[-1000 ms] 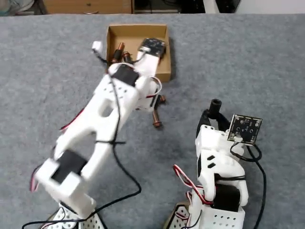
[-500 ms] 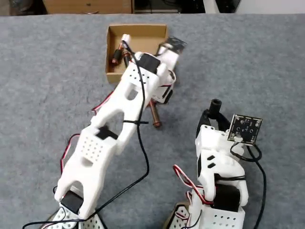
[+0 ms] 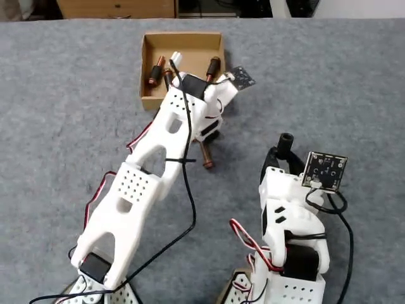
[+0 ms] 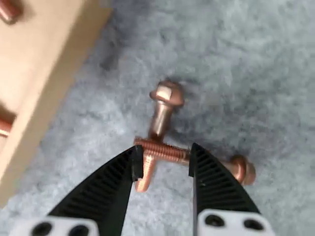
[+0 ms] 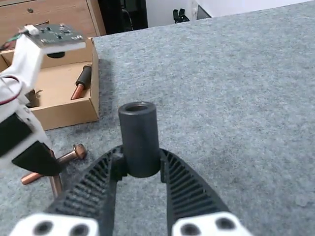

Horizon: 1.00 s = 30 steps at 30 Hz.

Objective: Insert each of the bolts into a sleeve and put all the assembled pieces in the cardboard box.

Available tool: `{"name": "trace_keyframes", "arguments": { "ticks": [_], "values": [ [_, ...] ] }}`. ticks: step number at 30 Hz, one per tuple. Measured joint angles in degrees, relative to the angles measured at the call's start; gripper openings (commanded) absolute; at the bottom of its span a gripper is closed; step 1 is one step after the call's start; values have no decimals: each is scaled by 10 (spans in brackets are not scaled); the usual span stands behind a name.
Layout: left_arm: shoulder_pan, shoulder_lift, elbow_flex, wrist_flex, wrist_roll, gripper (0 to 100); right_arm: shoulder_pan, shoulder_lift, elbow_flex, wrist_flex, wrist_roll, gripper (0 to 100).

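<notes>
Two bare copper bolts lie crossed on the grey cloth beside the cardboard box. My left gripper is open just above them, its fingers straddling the threaded shaft of the crosswise bolt. From above, that gripper sits just in front of the box's near side, with one bolt poking out below it. My right gripper is shut on a black sleeve, held upright near the table's right front. Several sleeved pieces lie in the box.
The box stands at the far left-centre of the table; a sleeved piece rests in its right part. A wooden cabinet runs along the far edge. Grey cloth stretches bare to the right of the box.
My left gripper has turned and come down over the loose bolts. A sleeved piece now shows in the box's right part. The right arm stayed still.
</notes>
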<state>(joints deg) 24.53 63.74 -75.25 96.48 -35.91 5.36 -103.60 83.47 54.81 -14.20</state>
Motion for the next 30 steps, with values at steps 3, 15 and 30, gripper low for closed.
{"name": "trace_keyframes", "arguments": {
  "ticks": [3,15,30],
  "values": [
    [2,25,-52,0,0,156,0,0,0,0,0,2],
    [15,84,-121,-10,-4,156,0,0,0,0,0,2],
    [14,133,-135,-48,-4,16,0,0,0,0,0,2]
  ]
}}
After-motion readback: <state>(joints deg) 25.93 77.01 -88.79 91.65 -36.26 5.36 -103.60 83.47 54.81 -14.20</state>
